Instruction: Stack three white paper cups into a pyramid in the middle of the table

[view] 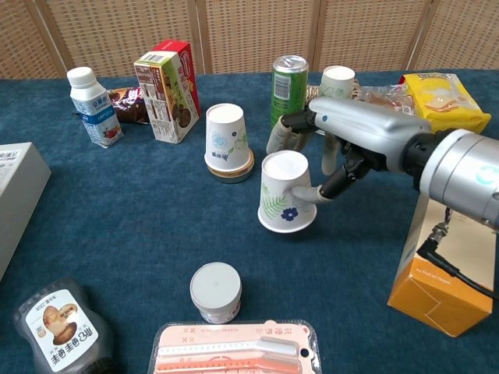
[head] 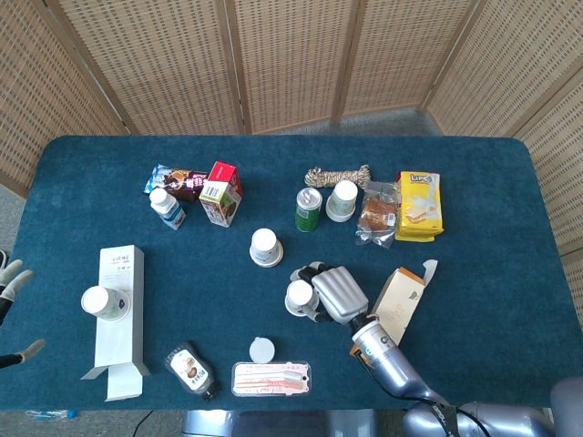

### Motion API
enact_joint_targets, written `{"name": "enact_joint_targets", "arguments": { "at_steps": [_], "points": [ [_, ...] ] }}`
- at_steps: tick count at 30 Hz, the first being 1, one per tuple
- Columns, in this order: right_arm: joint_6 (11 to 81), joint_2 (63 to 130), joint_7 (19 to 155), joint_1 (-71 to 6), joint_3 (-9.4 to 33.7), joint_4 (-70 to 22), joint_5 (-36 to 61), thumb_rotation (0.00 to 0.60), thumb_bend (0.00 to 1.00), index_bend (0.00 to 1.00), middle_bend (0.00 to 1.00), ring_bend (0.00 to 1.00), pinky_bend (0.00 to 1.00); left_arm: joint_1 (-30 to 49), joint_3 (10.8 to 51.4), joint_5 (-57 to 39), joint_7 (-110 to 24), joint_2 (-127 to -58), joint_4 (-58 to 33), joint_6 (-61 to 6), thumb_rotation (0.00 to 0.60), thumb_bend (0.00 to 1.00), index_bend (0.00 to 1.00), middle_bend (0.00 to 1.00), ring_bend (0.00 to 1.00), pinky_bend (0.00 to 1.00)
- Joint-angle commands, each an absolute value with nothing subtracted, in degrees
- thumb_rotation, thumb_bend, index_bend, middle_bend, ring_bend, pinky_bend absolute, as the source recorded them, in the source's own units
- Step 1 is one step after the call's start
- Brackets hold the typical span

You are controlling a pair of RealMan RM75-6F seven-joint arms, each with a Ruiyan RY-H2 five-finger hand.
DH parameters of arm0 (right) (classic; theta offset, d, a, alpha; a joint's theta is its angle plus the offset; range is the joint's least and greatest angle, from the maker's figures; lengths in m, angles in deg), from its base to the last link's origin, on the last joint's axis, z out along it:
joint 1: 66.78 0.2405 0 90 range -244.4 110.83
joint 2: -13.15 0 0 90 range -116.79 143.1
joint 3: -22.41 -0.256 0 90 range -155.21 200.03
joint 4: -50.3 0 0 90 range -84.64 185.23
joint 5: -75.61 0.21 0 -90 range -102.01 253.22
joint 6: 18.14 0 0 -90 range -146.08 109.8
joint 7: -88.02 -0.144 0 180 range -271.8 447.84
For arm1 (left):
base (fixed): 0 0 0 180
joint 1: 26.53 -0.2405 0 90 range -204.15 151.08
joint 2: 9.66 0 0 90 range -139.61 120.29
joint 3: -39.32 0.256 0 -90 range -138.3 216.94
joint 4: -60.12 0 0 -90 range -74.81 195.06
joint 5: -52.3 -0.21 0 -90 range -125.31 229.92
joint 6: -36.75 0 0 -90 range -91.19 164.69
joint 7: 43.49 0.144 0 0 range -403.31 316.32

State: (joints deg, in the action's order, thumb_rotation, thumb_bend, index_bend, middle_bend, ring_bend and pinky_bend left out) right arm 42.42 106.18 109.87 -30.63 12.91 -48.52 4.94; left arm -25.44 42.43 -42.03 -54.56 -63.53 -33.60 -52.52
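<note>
Pretty tight around the right hand (view: 323, 156): the cup it holds (view: 284, 192) sits just beside the other upside-down cup (view: 227, 140), with the green can (view: 289, 79) and a third cup (view: 337, 80) close behind. An orange carton (view: 437, 265) blocks the right side. In front, a small white lid (view: 216, 291) and a pink tray (view: 237, 349). Bare blue table (view: 132, 210) stays open to the left.
</note>
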Motion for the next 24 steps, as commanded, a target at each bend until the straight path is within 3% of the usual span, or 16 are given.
{"name": "enact_joint_targets", "arguments": {
  "at_steps": [1, 18, 24],
  "points": [
    [42.61, 106.81, 110.35, -30.45, 13.22, -48.55, 4.88, 0.600, 0.36, 0.35, 0.41, 0.28, 0.49, -25.42, 42.41, -41.96, -54.52, -63.54, -33.58, -52.45, 0.600, 0.19, 0.00, 0.00, 0.00, 0.00],
    [44.31, 109.17, 111.43, -30.12, 13.34, -45.36, 5.27, 0.600, 0.32, 0.35, 0.40, 0.27, 0.49, -25.53, 42.48, -42.20, -55.42, -63.22, -33.43, -52.82, 0.600, 0.19, 0.00, 0.00, 0.00, 0.00],
    [44.34, 108.28, 111.35, -30.45, 13.88, -45.97, 5.34, 0.600, 0.30, 0.26, 0.37, 0.25, 0.49, -25.60, 42.44, -42.14, -55.52, -63.17, -33.51, -52.95, 0.600, 0.19, 0.00, 0.00, 0.00, 0.00]
  ]
}}
